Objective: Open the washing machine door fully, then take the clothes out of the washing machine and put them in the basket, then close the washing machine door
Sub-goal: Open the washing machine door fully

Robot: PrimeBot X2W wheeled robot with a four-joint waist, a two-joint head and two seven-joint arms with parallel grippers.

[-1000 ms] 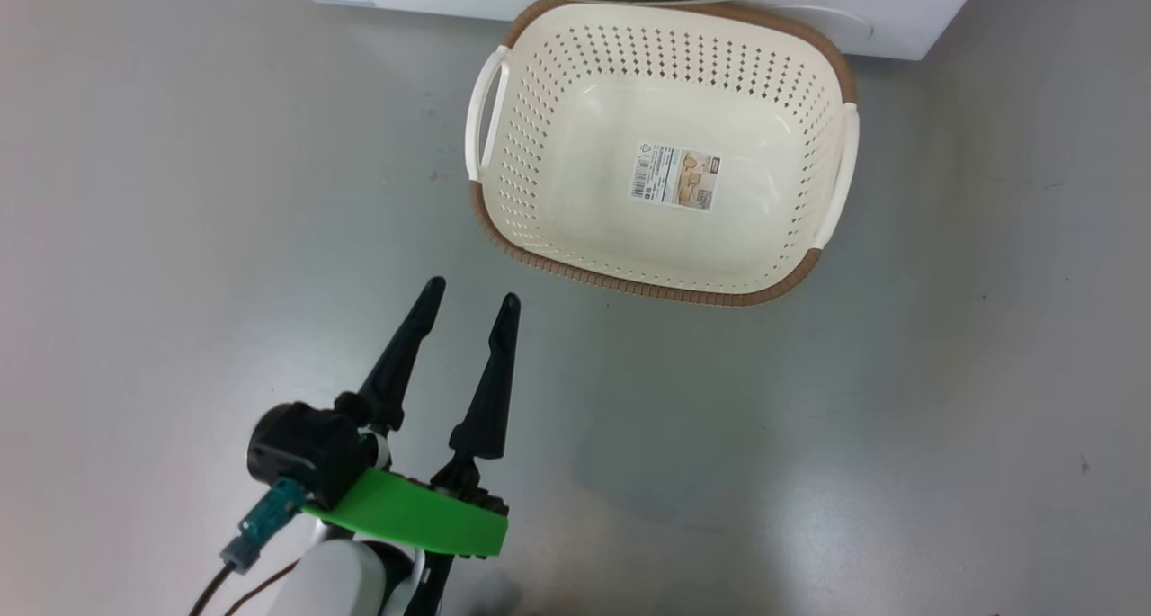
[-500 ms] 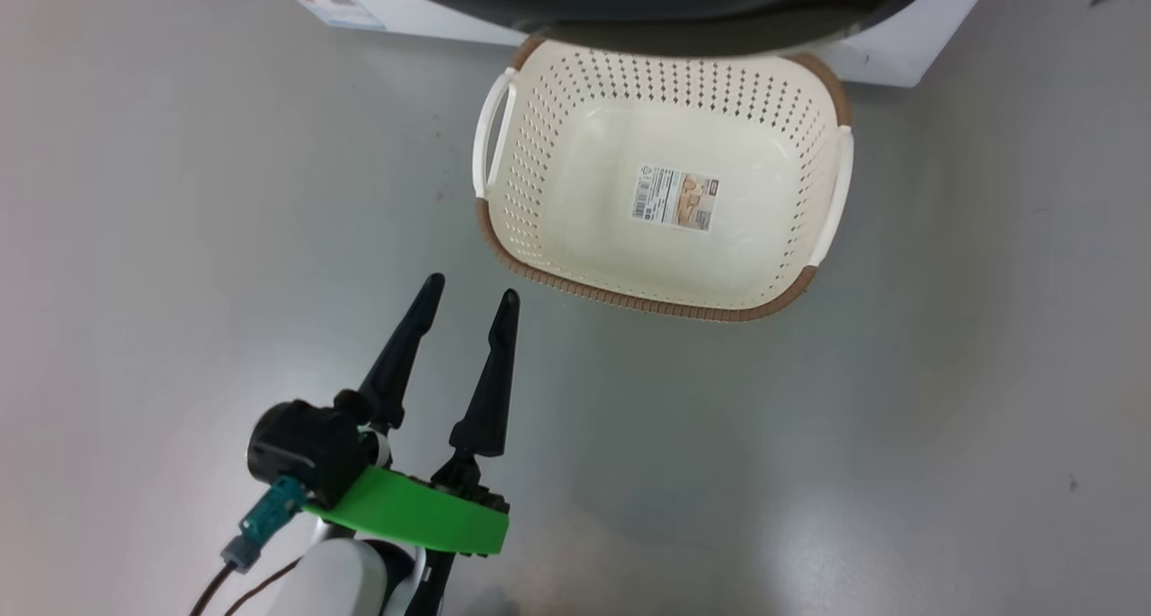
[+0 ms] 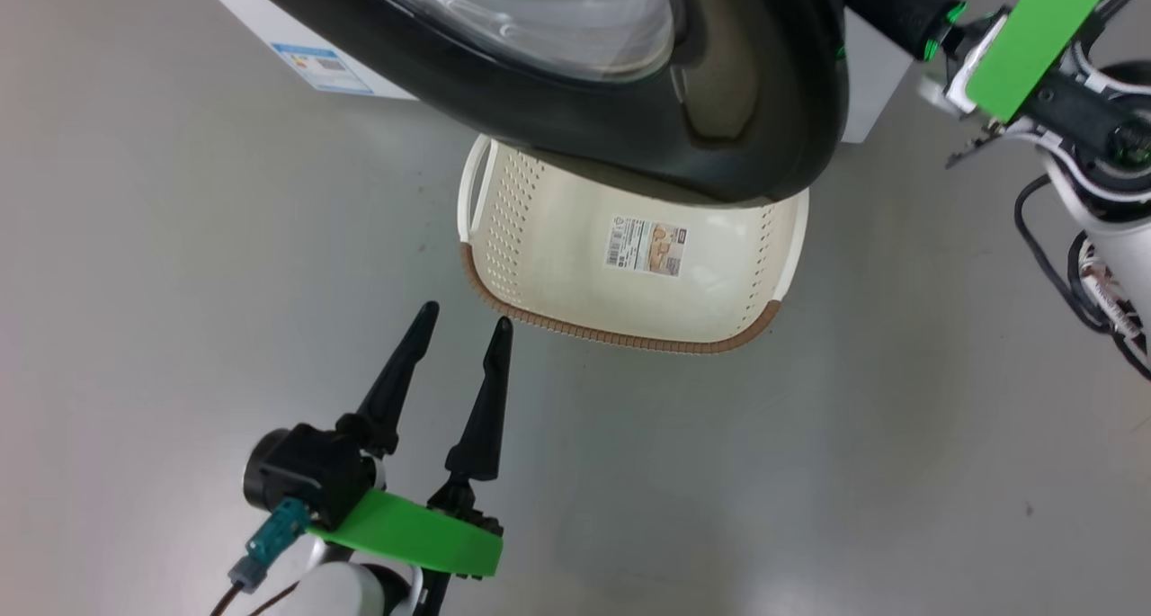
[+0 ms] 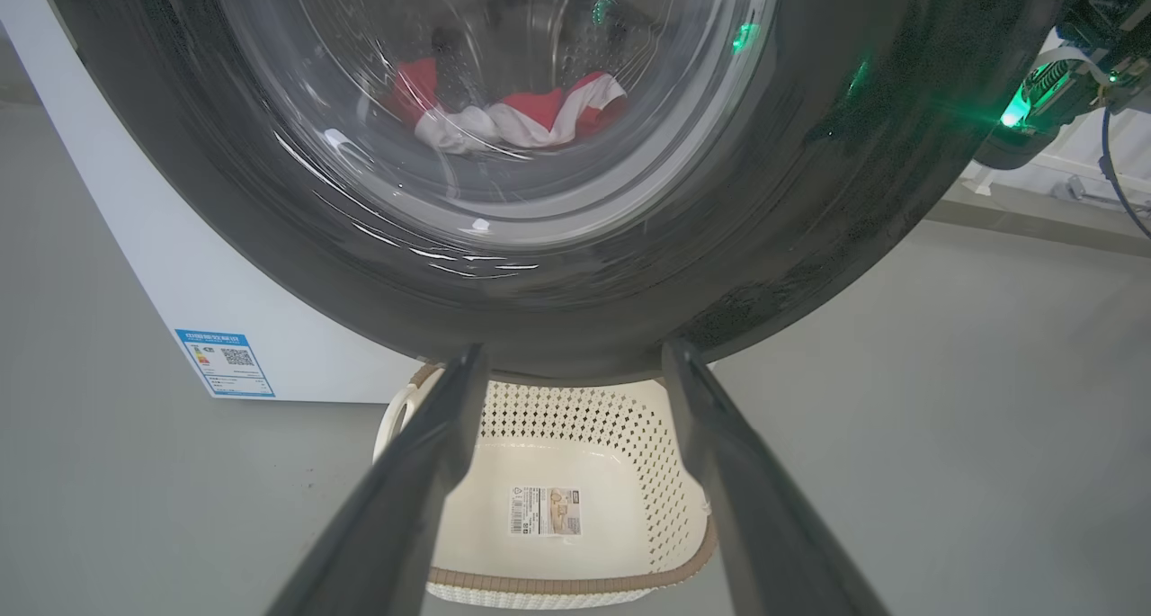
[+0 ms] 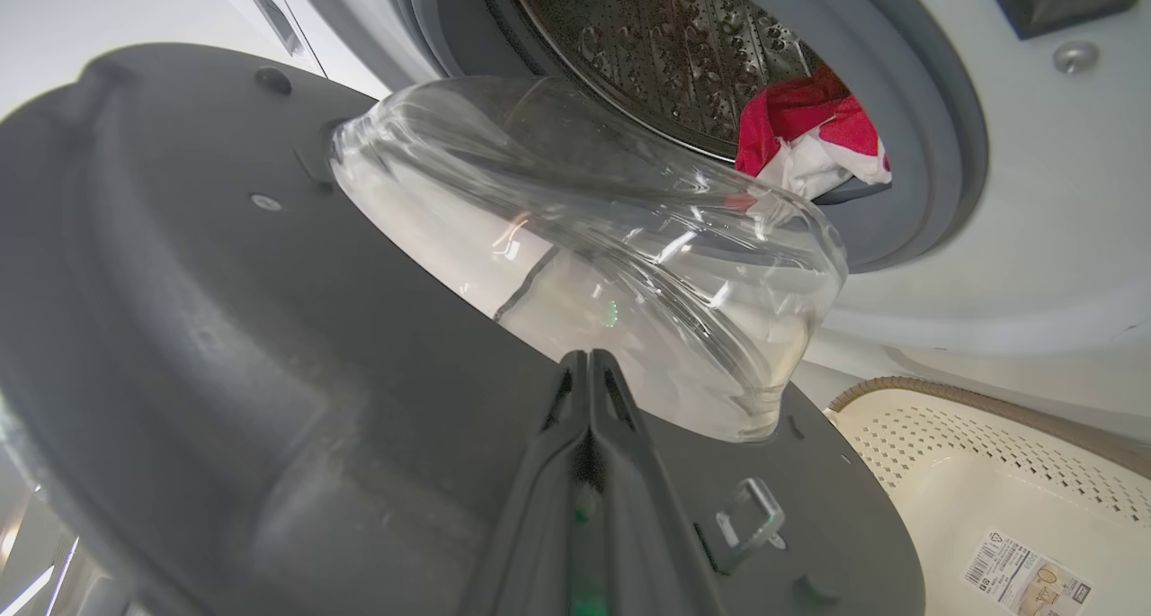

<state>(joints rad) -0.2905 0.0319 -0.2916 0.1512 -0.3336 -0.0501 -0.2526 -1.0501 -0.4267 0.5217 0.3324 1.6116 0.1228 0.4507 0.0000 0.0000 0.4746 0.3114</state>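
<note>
Right wrist view looks along the inner side of the washing machine door (image 5: 180, 346), which stands part open, its glass bowl (image 5: 629, 265) bulging toward the drum (image 5: 665, 49). The clothes (image 5: 800, 135) lie inside, red and white, heaped at the grey ring's lip. Below the opening, the basket (image 5: 944, 445) sits on the floor (image 3: 180, 238) hard against the foot of the washing machine (image 5: 1034, 238), and the door's black rim hangs over its far half.

The right gripper (image 5: 589, 364) has its fingers pressed together with nothing between them, their tip at the door's inner face just beside the glass; whether it touches I can't make out. The left gripper (image 3: 467, 316) hangs spread wide and empty, high above the floor near the basket's near left corner, facing the door's outer face.

I'd say the door is not yet fully open. Pushing with that narrow tip, the fingers could skate off the smooth plastic onto the glass bulge, or snag the metal latch loop (image 5: 751, 517) close by. If the door stops short, it stays above the basket and blocks the drop. Swinging wider, it may sweep toward the waiting left gripper.
</note>
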